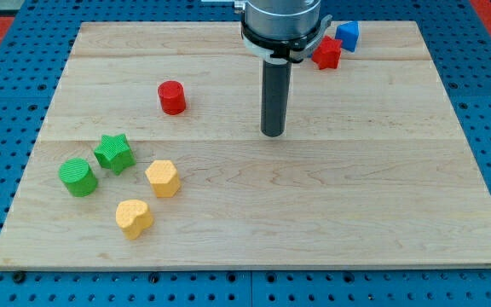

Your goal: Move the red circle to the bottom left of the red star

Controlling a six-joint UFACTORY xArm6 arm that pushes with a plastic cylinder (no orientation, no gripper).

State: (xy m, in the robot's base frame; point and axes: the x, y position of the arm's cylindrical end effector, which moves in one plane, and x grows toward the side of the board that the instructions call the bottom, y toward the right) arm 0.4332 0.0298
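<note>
The red circle (171, 97) is a short red cylinder on the wooden board, left of centre near the view's top. The red star (327, 53) lies at the view's top right, partly hidden behind the arm's body, touching a blue block (347, 35). My tip (272, 133) rests on the board near the middle, to the right of and a little below the red circle, and well below and left of the red star. It touches no block.
A green star (114, 153) and a green circle (78, 177) sit at the view's left. Two yellow blocks (162, 178) (134, 217) lie just right of and below them. The board's edges border a blue perforated table (7, 136).
</note>
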